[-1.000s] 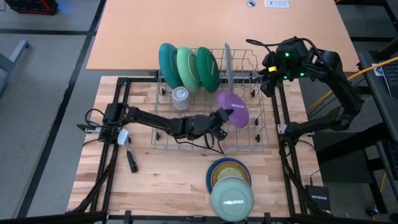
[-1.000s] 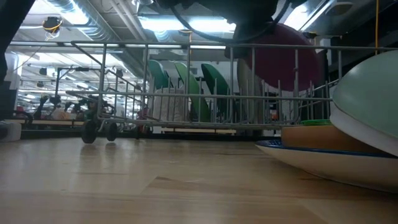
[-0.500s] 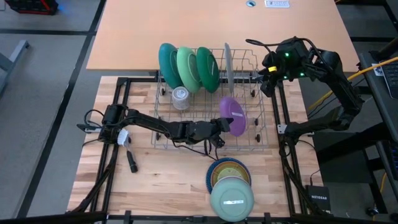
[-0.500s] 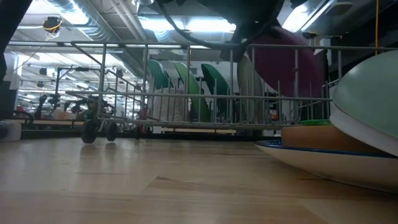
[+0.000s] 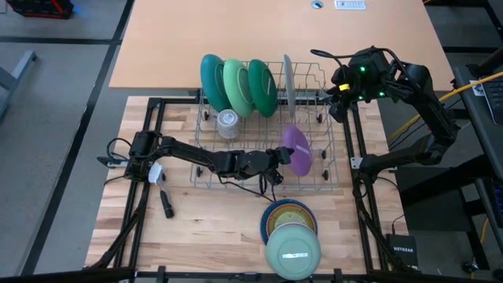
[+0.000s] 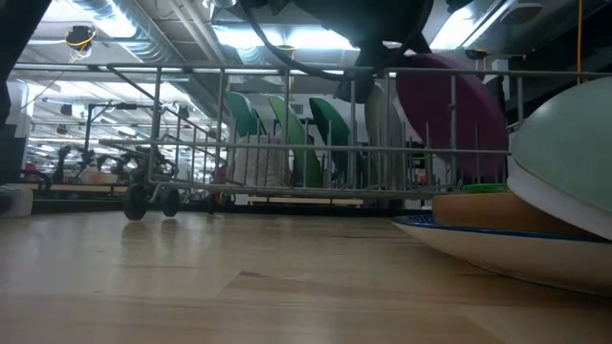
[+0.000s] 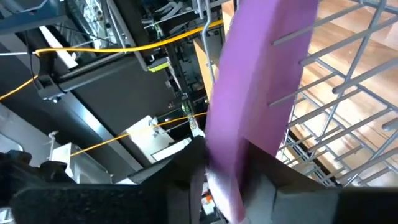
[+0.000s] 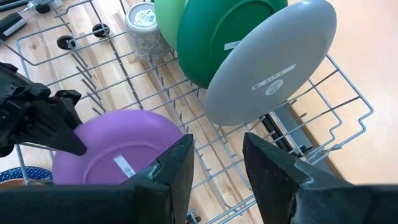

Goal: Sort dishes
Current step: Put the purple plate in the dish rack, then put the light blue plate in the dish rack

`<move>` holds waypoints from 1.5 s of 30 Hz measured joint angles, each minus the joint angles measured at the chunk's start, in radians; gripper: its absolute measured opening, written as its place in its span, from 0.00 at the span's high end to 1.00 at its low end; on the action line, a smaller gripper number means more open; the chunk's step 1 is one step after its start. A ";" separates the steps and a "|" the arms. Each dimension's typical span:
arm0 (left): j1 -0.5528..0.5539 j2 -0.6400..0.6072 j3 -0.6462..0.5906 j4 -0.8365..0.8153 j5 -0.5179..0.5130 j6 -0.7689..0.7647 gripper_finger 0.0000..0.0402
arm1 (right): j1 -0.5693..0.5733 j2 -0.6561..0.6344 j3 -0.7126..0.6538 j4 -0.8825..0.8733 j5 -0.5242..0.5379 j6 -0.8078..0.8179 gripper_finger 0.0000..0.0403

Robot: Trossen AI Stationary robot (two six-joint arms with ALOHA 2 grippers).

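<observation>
My left gripper [image 5: 281, 154] reaches over the wire rack [image 5: 206, 182] from the table's left and is opening around a purple plate [image 5: 298, 148]. The plate stands nearly on edge in the rack's right half, between the tines [image 7: 261, 81]. It also shows in the low view [image 6: 451, 115] and the right wrist view [image 8: 118, 155]. Teal [image 5: 211, 79], pale green [image 5: 236, 85] and green [image 5: 262, 85] plates and a grey plate [image 5: 288, 85] stand on edge in the rack's far part. My right gripper [image 5: 336, 101] hangs open and empty over the rack's far right corner. My left gripper is letting go of the purple plate's rim [image 7: 225, 165], still between its two fingers, one on each face, on the plate's side toward the table's left. The fingers come roughly level from the left. The plate stands steeply tilted among the rack's tines; whether its lower edge rests on the rack I cannot tell.
A stack of dishes lies near the table's near edge: a blue-rimmed plate [image 5: 271, 214] below and an upturned pale green bowl [image 5: 293, 251] on top. A small jar [image 5: 228, 122] stands in the rack. A black pen-like object [image 5: 167, 204] lies at the near left.
My left gripper has drawn back a little toward the table's near edge and gone down, and is now opening around the purple plate. The plate has tipped from a broad slant to nearly on edge and has sunk lower among the rack's tines.
</observation>
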 joint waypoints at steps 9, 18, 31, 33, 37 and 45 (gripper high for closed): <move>0.000 0.000 -0.001 0.007 0.000 -0.056 0.67 | 0.000 0.000 0.000 0.000 0.000 0.000 0.64; -0.032 0.000 -0.001 0.015 -0.253 -0.227 0.63 | 0.000 0.000 0.000 0.000 0.000 0.000 0.64; -0.107 0.000 -0.002 0.311 -0.610 -0.274 0.67 | 0.001 -0.047 -0.001 -0.010 -0.165 0.023 0.64; -0.117 0.001 -0.002 0.370 -0.647 -0.263 0.67 | 0.014 -0.070 -0.001 -0.010 -0.255 0.055 0.64; -0.141 -0.006 -0.002 0.459 -0.653 -0.339 0.67 | 0.112 -0.122 -0.001 -0.010 -0.272 0.119 0.64; -0.204 -0.006 -0.002 0.497 -0.654 -0.592 0.67 | 0.440 -0.180 -0.001 -0.009 -0.058 0.347 0.64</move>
